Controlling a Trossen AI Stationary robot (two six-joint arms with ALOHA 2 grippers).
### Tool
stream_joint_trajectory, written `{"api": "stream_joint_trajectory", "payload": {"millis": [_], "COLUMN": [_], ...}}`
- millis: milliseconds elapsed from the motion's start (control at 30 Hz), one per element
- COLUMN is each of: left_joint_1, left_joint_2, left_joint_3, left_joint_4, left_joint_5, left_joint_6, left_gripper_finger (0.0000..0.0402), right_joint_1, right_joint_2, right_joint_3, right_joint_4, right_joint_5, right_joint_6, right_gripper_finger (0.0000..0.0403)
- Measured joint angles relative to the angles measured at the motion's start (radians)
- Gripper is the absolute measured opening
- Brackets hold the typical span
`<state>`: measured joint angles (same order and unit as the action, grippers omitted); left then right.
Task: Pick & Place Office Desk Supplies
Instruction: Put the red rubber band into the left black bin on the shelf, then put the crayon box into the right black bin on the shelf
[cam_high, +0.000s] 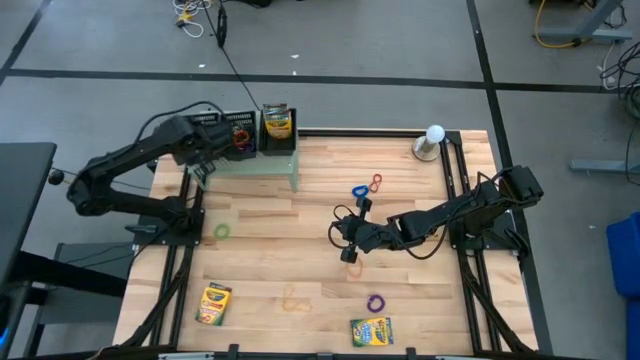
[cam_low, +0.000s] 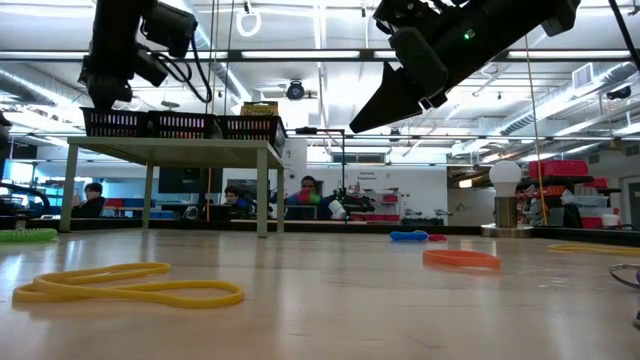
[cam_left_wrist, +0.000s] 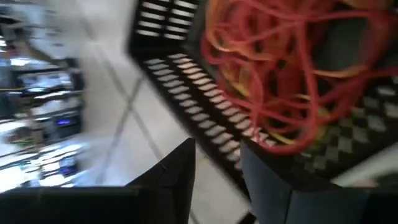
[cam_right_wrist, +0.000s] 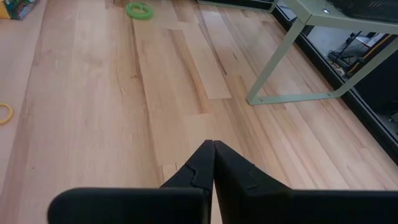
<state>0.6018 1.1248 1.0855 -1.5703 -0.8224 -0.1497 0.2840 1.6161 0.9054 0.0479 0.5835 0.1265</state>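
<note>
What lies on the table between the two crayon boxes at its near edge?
In the high view, a tan rubber band lies between the left crayon box and the right crayon box; otherwise bare wood.

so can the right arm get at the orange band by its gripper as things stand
Probably yes. The right gripper hangs well above the table, off to the back left of the orange band on bare wood, with nothing lying between them. Its fingers are shut, so it would have to open before going down.
</note>
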Motion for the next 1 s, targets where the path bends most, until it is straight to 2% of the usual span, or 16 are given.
{"api": "stream_joint_trajectory", "payload": {"millis": [200,400,533,700,800,900,1000], "left_joint_1": [0.029,0.074,0.074,0.073,0.074,0.078,0.077], "left_joint_2": [-0.034,-0.067,-0.093,-0.123,-0.128,-0.121,-0.117], "left_joint_3": [0.004,0.097,0.153,0.148,0.103,0.059,0.060], "left_joint_4": [-0.005,0.001,0.025,0.069,0.123,0.196,0.199], "left_joint_5": [0.073,0.103,0.129,0.190,0.186,0.129,0.073], "left_joint_6": [-0.013,-0.021,-0.057,-0.102,-0.119,-0.057,-0.014], "left_gripper_finger": [0.0110,0.0082,0.0075,0.0074,0.0074,0.0073,0.0073], "right_joint_1": [0.000,0.000,0.000,0.000,0.000,0.000,0.000], "right_joint_2": [0.000,0.000,0.000,0.000,0.000,0.000,0.000], "right_joint_3": [0.000,0.000,0.000,0.000,0.000,0.000,0.000], "right_joint_4": [0.000,0.000,0.000,0.000,0.000,0.000,0.000], "right_joint_5": [0.000,0.000,0.000,-0.005,-0.008,-0.008,-0.008], "right_joint_6": [0.000,0.000,0.000,0.000,0.000,0.000,0.000], "right_gripper_finger": [0.0016,0.0016,0.0016,0.0016,0.0016,0.0016,0.0016]}}
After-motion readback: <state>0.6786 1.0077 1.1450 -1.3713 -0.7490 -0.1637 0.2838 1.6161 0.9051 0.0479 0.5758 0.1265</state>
